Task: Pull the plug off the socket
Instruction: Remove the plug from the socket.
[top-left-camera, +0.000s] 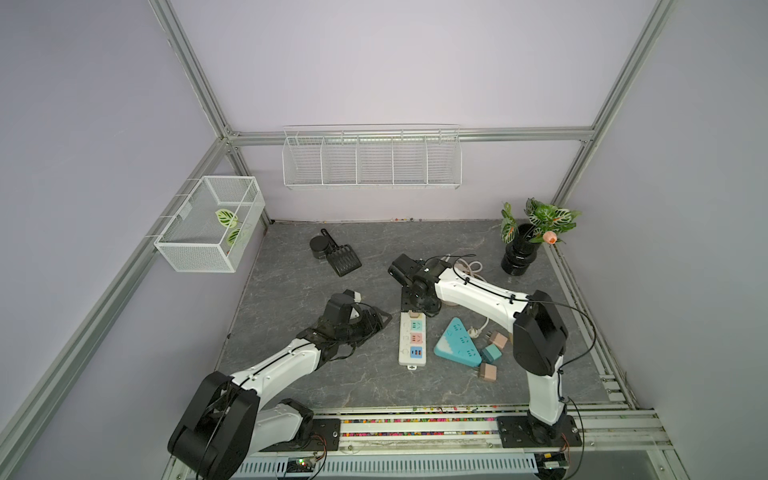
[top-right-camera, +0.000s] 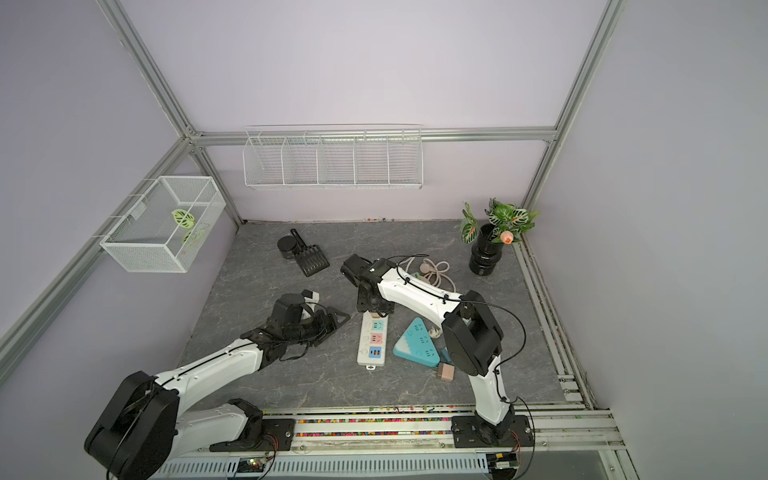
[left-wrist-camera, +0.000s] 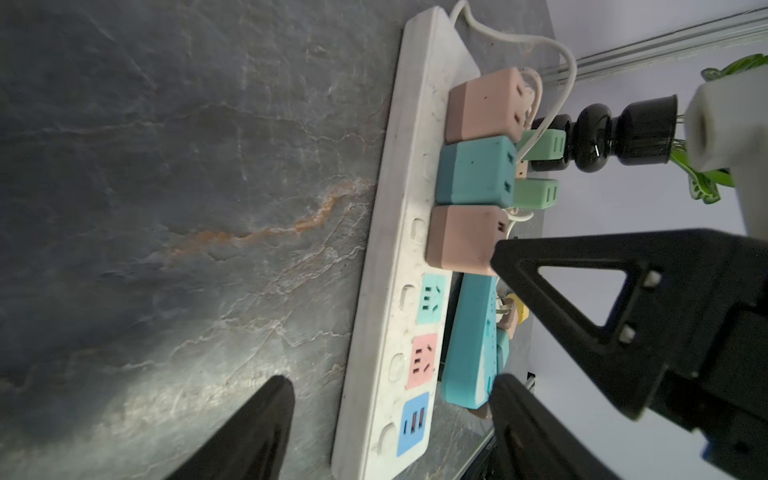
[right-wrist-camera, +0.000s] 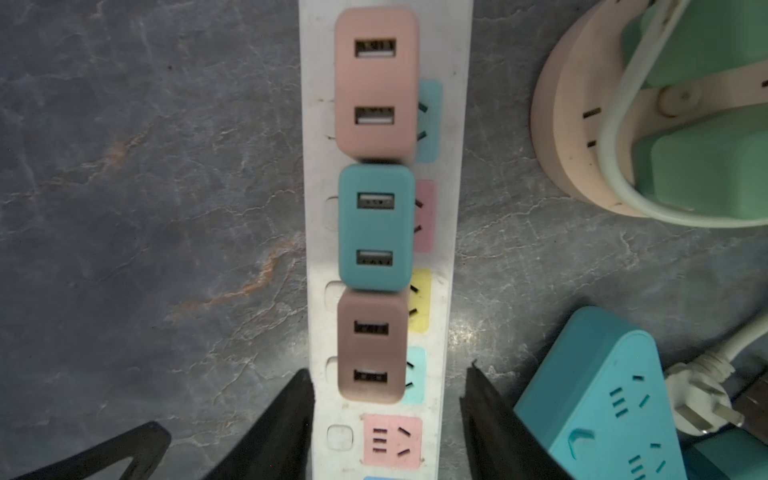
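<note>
Left gripper (top-left-camera: 376, 322) sits with jaws apart just left of the strip (top-left-camera: 404, 343), touching nothing. 3 chargers stand plugged in a row at the strip's far end: pink plug (right-wrist-camera: 376, 81), teal plug (right-wrist-camera: 376, 226), brown plug (right-wrist-camera: 372, 345). Right gripper (right-wrist-camera: 386, 370) hangs over the brown plug, jaws apart on either side of it, not clamped.

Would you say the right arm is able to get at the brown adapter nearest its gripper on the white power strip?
Probably yes: the right gripper stands open astride the white power strip, and the brown adapter sits just ahead of its fingertips with nothing between.
</note>
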